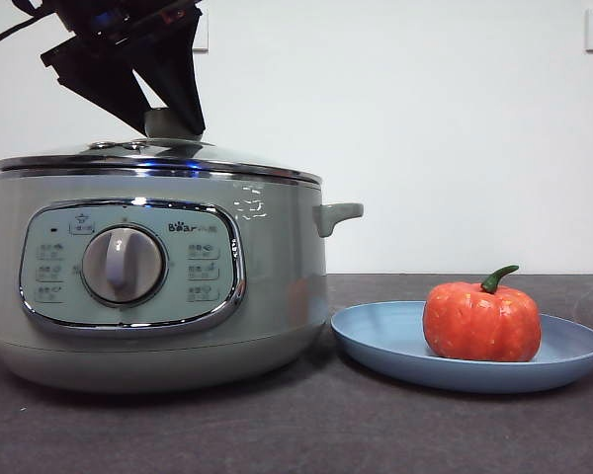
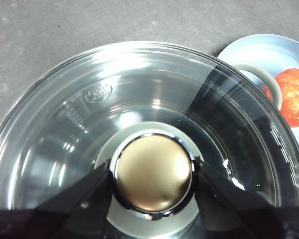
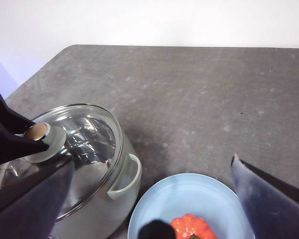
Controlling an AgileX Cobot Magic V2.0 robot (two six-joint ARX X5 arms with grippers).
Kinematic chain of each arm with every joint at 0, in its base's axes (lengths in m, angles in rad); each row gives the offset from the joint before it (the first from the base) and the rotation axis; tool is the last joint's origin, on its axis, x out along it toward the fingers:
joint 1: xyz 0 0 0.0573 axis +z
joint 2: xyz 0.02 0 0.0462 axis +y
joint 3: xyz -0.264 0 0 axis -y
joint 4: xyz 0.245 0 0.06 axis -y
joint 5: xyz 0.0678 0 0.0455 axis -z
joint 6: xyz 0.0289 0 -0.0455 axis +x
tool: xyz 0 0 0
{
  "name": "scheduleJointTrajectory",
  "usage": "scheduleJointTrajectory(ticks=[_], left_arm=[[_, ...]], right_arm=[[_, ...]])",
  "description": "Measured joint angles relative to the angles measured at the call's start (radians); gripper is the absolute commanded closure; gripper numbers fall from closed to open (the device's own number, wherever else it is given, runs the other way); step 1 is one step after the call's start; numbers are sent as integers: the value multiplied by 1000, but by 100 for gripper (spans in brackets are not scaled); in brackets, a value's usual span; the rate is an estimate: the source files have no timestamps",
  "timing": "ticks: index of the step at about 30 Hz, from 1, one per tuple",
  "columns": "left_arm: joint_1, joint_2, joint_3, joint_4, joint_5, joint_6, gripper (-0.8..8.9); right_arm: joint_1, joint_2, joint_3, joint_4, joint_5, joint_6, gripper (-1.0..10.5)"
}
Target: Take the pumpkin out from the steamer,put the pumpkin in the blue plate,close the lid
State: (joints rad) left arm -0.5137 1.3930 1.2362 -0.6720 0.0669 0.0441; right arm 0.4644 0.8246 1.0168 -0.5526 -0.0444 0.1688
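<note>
One steamer (image 1: 158,286) stands nearest, one lid (image 1: 158,158) seated on it, left gripper (image 2: 153,172) clamped on its knob. One pumpkin (image 1: 481,323) sits on one blue plate (image 1: 385,341) at three o'clock. Right gripper (image 3: 149,199) hangs spread above. Dark grey table (image 1: 296,434), white wall (image 1: 425,128).

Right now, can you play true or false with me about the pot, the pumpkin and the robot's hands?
1. The pumpkin sits on the blue plate. True.
2. The lid lies on the table. False: it rests on the steamer.
3. The left gripper has its jaws around the lid's knob. True.
4. The right gripper holds the pumpkin. False: it is open above the plate, holding nothing.
5. The plate is red. False: it is light blue.
</note>
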Motion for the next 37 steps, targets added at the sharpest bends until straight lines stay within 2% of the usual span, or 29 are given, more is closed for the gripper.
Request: scheduleJointTrajectory(ticks=[2, 6, 7, 19, 26, 28, 29, 30, 32, 36, 37], left_arm=[[0, 0, 0, 0, 0, 0, 737], [0, 0, 0, 0, 0, 0, 447], [0, 0, 0, 0, 0, 0, 409], [0, -9, 13, 10, 6, 0, 396], [0, -116, 13, -10, 7, -1, 408], [0, -163, 13, -31, 7, -5, 416], [0, -183, 13, -40, 7, -8, 456], [0, -206, 13, -53, 7, -10, 556], [0, -245, 13, -82, 7, -10, 837], [0, -318, 13, -121, -19, -10, 822], [0, -332, 13, -120, -37, -9, 822]], right_arm=[[0, 0, 0, 0, 0, 0, 384], [0, 0, 0, 0, 0, 0, 384], [0, 0, 0, 0, 0, 0, 384], [0, 0, 0, 0, 0, 0, 384], [0, 0, 0, -3, 0, 0, 394], [0, 0, 0, -16, 0, -1, 470], [0, 0, 0, -24, 0, -2, 513], [0, 0, 0, -36, 0, -4, 565], [0, 0, 0, -56, 0, -16, 673], [0, -1, 0, -85, 54, -63, 960], [0, -2, 0, -89, 69, -73, 962]])
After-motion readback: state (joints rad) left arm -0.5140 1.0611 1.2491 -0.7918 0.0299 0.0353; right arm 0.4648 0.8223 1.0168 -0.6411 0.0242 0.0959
